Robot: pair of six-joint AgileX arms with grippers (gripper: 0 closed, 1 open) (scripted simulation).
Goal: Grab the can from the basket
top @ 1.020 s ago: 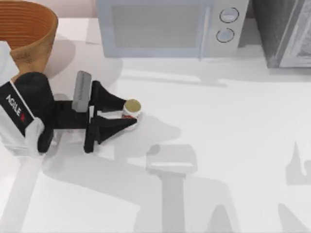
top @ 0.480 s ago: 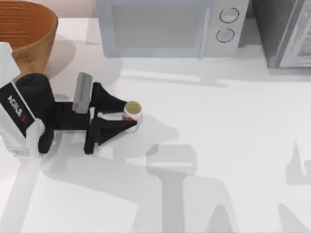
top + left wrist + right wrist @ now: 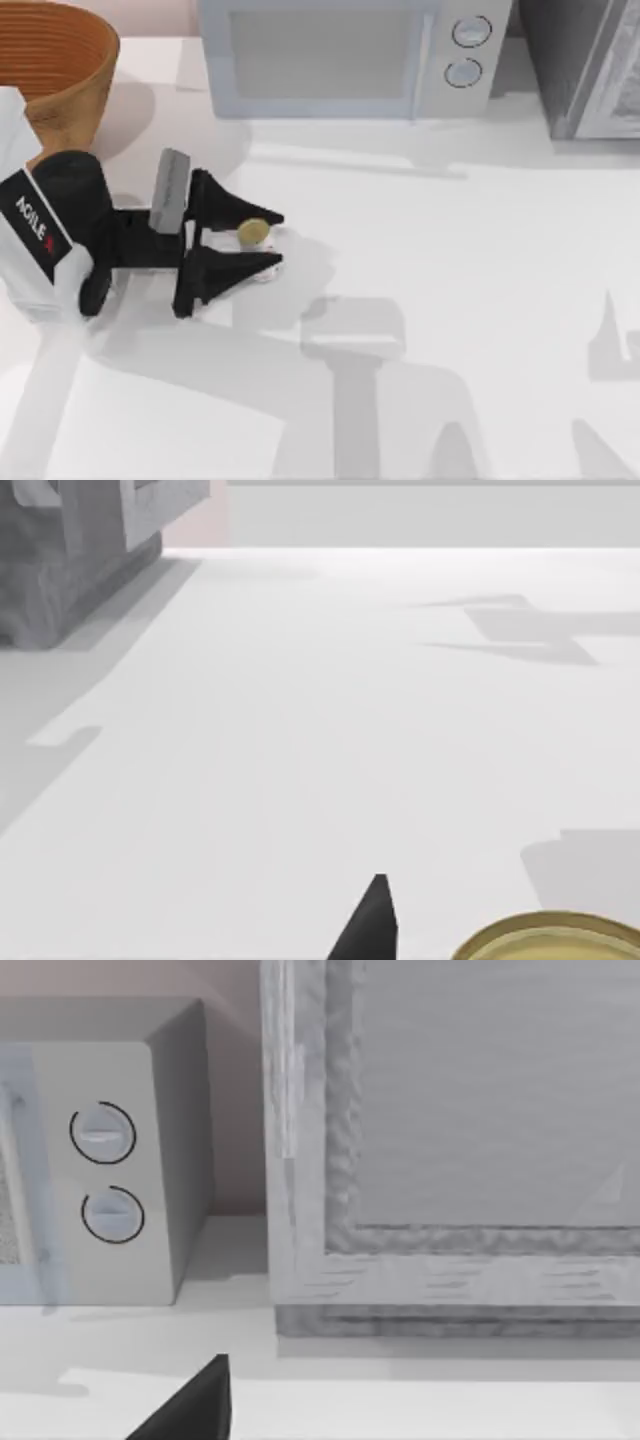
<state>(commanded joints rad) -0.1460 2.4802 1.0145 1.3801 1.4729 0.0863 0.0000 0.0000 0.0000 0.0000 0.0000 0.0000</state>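
Writing: "AGILEX" reads on the left arm's black panel.
Left gripper point(image 3: 262, 240): fingers pinch the can point(image 3: 253, 233) on the table point(image 3: 450, 300), well outside the basket point(image 3: 60, 60) at top left.
Change: the can has slid deeper between the fingers.
Hidden: can's label seemingly covered; only its gold end and bits of its white side show.

Left arm point(image 3: 45, 250): white shell segments joined by a rounded black section; "AGILE" in white lettering with a red mark on a black panel. Grey rectangular block mounted behind the end effector. Left end effector point(image 3: 262, 240): matte black, two tapered wedge-shaped fingers point(image 3: 235, 210) narrowing to points. Right wrist view: one black pointed fingertip point(image 3: 195, 1405) of the same form.
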